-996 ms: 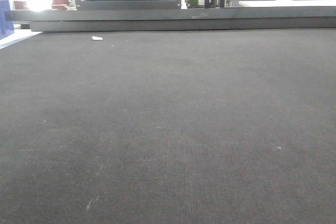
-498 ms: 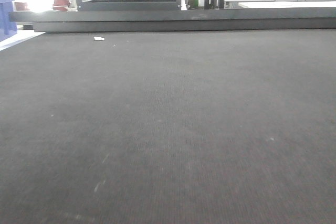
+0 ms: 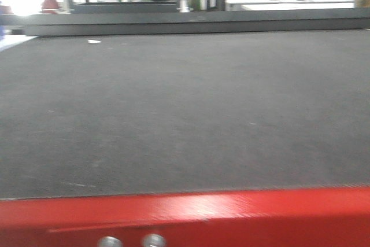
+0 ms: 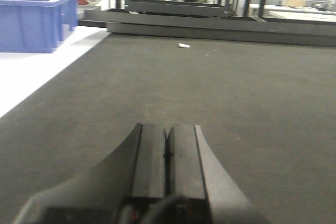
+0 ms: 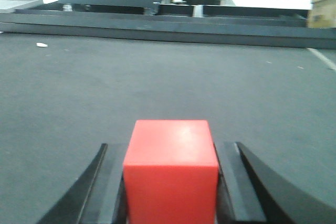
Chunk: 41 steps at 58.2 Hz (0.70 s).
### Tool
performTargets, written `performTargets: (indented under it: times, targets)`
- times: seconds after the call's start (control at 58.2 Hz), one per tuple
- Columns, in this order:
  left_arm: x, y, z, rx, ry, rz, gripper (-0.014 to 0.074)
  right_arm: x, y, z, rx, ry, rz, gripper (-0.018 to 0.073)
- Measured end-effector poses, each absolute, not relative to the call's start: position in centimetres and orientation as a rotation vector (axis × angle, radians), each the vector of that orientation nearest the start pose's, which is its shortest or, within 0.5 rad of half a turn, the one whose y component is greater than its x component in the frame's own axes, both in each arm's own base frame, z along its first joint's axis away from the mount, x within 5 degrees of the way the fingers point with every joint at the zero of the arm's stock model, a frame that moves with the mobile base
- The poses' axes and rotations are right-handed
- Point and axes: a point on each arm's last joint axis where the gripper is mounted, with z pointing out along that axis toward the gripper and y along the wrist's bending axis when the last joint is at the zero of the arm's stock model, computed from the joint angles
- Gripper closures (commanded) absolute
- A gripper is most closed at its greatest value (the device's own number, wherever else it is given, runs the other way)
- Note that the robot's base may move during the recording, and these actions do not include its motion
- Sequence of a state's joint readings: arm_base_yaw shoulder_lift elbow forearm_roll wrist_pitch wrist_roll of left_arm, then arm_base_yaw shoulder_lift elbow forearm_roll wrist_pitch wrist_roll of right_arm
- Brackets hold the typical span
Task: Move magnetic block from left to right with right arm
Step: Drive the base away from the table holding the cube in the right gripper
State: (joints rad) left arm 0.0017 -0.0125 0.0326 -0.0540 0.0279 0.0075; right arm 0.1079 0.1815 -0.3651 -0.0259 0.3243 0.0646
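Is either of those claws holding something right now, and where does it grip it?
The right gripper holds the red magnetic block, one finger on each of two opposite side faces. The left gripper is shut, empty.

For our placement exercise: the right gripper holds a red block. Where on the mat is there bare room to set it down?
The dark mat lies bare from the red block to the far rail. Only a white scrap lies far left by the rail; a blue bin crowds the white strip left of the mat.
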Motion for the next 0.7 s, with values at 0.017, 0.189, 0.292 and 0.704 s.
performTargets:
  times: [0.017,0.189,0.292,0.704]
  targets:
    - [5.68,0.0,20.03,-0.036,1.531,-0.037,0.0722,5.56,0.53,29.53,-0.049,1.624,0.107,0.0199]
    - [5.68,0.0,20.03,-0.036,1.531,-0.037,0.0722,5.56,0.53,29.53,-0.049,1.624,0.107,0.0199]
    - [5.68,0.0,20.03,-0.036,1.531,-0.037,0.0722,5.56,0.53,29.53,-0.049,1.624,0.107,0.0199]
    - [5.68,0.0,20.03,-0.036,1.531,-0.037,0.0722,5.56,0.53,29.53,-0.049,1.624,0.107,0.0199]
